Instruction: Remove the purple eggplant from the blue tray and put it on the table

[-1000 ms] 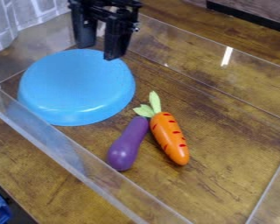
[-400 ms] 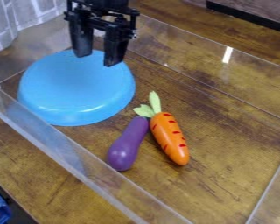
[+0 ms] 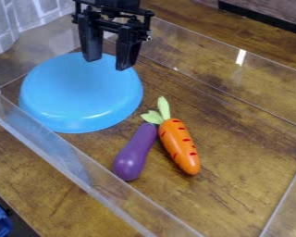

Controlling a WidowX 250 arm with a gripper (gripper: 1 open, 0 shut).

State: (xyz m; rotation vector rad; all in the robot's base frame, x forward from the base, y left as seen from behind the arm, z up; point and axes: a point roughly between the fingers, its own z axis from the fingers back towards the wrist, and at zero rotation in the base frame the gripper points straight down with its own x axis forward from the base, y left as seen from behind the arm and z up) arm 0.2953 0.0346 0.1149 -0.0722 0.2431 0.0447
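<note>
Two toys lie low in the frame on the wooden surface (image 3: 243,130): the purple eggplant (image 3: 134,154) touching an orange carrot (image 3: 178,144). Left of centre and farther back sits the blue tray (image 3: 79,91). Above its far edge, upper middle, hangs the claw (image 3: 107,56), fingers parted, holding nothing.

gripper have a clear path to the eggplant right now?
Probably yes. The purple eggplant lies on the table, uncovered from above, though the carrot touches its stem end. The gripper hangs open over the blue tray's far edge.
</note>
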